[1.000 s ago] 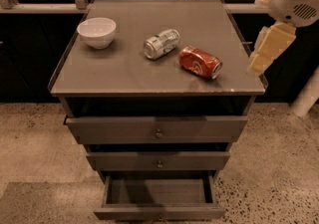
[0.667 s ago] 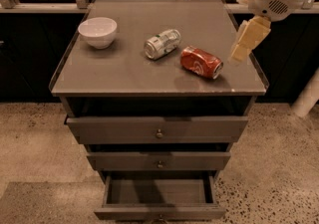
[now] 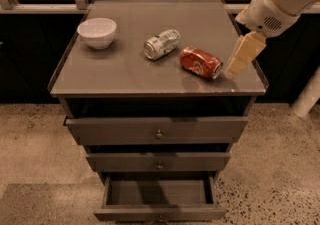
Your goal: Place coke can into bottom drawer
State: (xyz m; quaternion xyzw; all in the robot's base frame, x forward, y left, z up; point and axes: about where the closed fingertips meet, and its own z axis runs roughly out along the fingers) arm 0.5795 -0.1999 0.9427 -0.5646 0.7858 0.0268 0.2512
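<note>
The coke can (image 3: 201,62), red with white lettering, lies on its side on the right half of the cabinet top (image 3: 125,74). My gripper (image 3: 242,56), beige under a white wrist, hangs just right of the can, close to the top's right edge and apart from the can. The bottom drawer (image 3: 159,193) is pulled open at the foot of the cabinet, and its inside shows nothing in it. Its knob is at the frame's lower edge.
A silver-and-green can (image 3: 161,44) lies on its side left of the coke can. A white bowl (image 3: 97,32) stands at the top's back left. The top drawer (image 3: 158,130) and the middle drawer (image 3: 159,161) stick out slightly. Speckled floor surrounds the cabinet.
My gripper has moved left from beyond the cabinet's right edge to just beside the coke can. The cans, bowl and drawers have not moved.
</note>
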